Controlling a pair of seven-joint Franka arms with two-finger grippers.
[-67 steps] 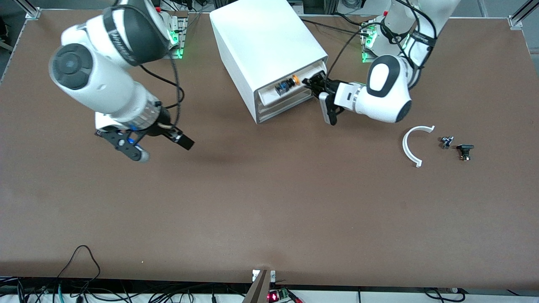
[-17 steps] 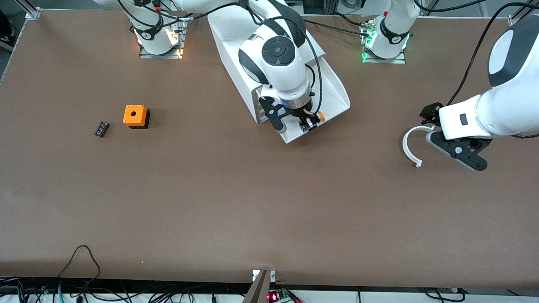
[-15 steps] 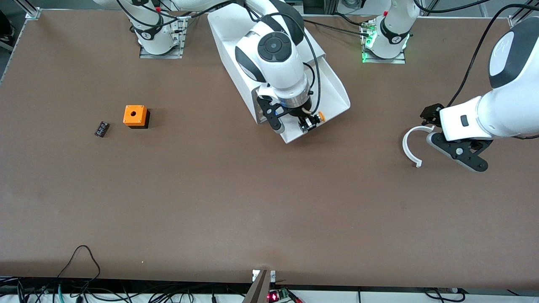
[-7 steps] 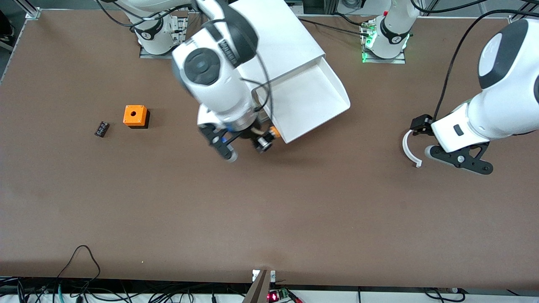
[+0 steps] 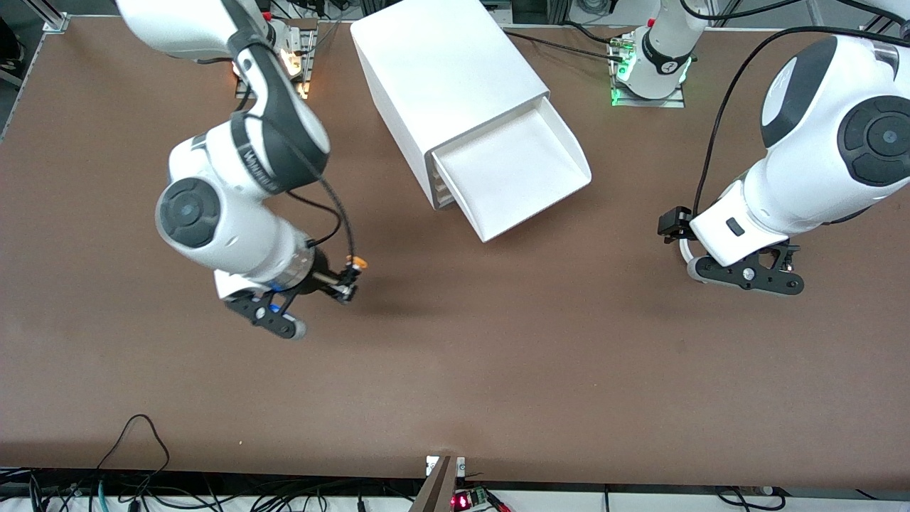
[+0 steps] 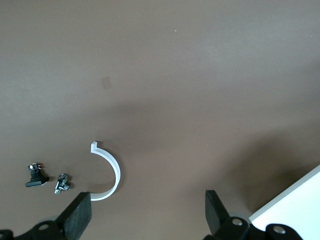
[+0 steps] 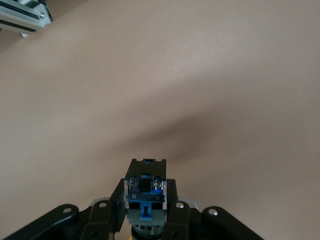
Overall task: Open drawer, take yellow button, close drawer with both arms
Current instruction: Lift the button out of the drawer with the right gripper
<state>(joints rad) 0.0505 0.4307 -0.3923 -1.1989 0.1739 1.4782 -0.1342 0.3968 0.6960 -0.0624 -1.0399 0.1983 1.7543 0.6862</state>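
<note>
Button, the tiny push kind with a round orange-yellow cap on a black stem and blue base, was pinched crosswise in the right claw, up in the air over bare brown counter toward the right arm's end. Right wrist view showed the blue base squeezed between both fingers, cap pointing away; a firm hold, likely chosen so the small part would not roll or twist in carriage.

Wide shallow white plastic drawer stood pulled well out of the big white box-shaped cabinet, tray bare. Judged: taking step done, drawer left out because closing remains.

Left claw hung with fingers spread wide, gripping nothing, over the counter at the left arm's end, above a white curved plastic arc. Two small dark parts lay just beside the arc. The left arm seemed to be waiting.
</note>
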